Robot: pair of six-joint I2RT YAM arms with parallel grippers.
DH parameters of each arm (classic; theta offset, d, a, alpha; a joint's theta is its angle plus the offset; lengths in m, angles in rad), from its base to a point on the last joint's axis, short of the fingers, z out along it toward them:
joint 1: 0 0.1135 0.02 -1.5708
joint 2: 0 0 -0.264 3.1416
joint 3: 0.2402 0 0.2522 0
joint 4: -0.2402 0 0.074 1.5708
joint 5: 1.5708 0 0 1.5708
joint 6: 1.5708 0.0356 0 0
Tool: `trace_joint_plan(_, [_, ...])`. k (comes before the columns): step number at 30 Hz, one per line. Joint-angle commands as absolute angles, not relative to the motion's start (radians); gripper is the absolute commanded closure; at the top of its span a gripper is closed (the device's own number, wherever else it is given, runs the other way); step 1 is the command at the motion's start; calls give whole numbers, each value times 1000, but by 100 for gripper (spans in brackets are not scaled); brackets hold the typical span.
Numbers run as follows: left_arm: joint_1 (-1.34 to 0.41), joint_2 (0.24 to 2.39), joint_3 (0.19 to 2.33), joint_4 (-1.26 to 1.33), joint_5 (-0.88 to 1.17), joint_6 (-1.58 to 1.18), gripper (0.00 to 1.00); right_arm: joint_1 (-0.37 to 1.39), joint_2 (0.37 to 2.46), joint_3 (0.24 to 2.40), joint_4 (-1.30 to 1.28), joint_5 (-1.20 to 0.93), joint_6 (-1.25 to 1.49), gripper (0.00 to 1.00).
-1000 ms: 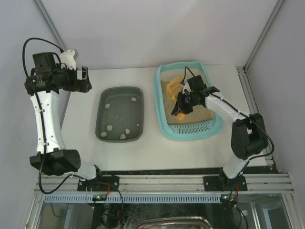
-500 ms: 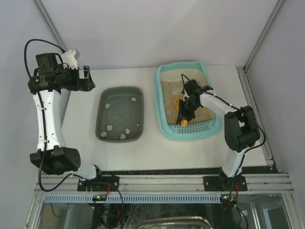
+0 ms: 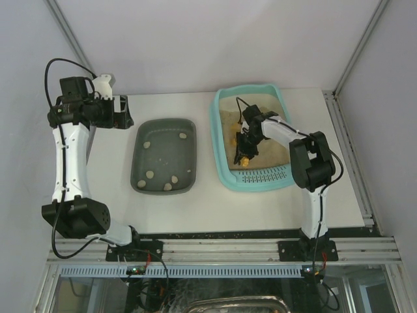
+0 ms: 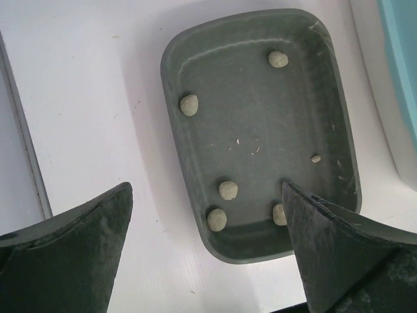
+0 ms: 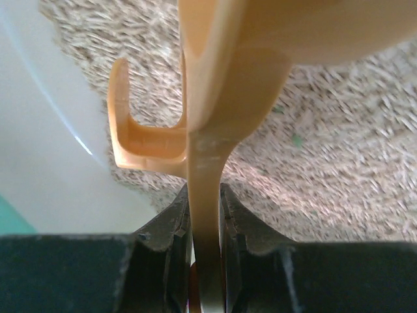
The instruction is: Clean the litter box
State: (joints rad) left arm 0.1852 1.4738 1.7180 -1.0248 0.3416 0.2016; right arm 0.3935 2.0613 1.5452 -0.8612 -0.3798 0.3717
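Clamped thinly by the right gripper (image 5: 205, 215) inside the litter box (image 3: 264, 176) at right, the scoop (image 5: 215, 98) could be twisted loose by dragging litter (image 5: 339, 130); the left gripper (image 4: 205, 195) is held wide, empty.

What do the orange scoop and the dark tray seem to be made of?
The scoop: likely smooth, slightly glossy orange plastic, judging by its moulded hook and soft sheen. The dark tray: probably matte grey-green plastic, with rounded moulded corners.

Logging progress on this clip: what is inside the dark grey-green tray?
Six pale round clumps and one small crumb lie in the dark grey-green tray. A finger of the left gripper half covers one clump and hides that corner of the tray.
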Motion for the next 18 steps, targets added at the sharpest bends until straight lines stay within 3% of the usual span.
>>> trace_joint_plan(1, [172,1449,1704,-997,295,204,0,456,2138,1574,-902,-558,304,100])
trace_joint_plan(11, [154,1461,1704,-1006,257,219,0,519,2188,1603,-843,-781,285,100])
trace_joint_plan(15, [153,1459,1697,-1005,252,223,0,449,2152,1471,-625,-883,418,100])
trace_joint_plan(18, [151,1457,1691,-1006,252,225,0,369,2078,1338,-480,-831,491,100])
